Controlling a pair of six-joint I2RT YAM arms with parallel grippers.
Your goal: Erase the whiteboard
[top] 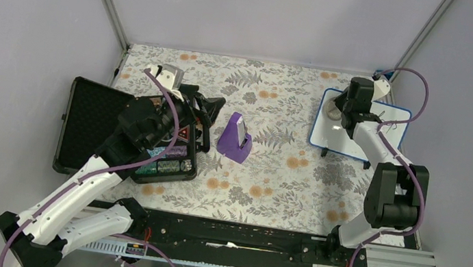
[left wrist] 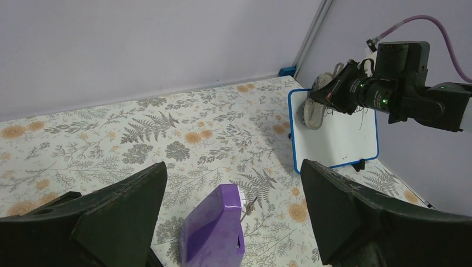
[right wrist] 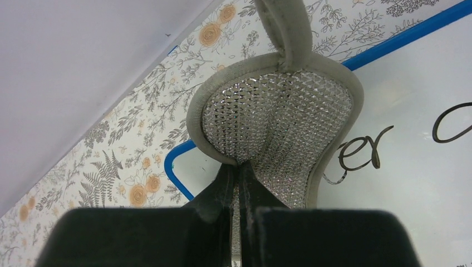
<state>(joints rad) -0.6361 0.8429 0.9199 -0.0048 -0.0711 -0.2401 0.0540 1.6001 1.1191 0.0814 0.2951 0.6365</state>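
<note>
A blue-framed whiteboard lies at the far right of the table, with black handwriting on it. It also shows in the left wrist view. My right gripper is shut on a grey mesh cloth and holds it down on the board's far left corner; the cloth also shows in the top view and the left wrist view. My left gripper is open and empty, hovering near a purple metronome near the table's middle.
An open black case with small items lies at the left under my left arm. The purple metronome stands mid-table on the floral cloth. Grey walls close in behind and on both sides.
</note>
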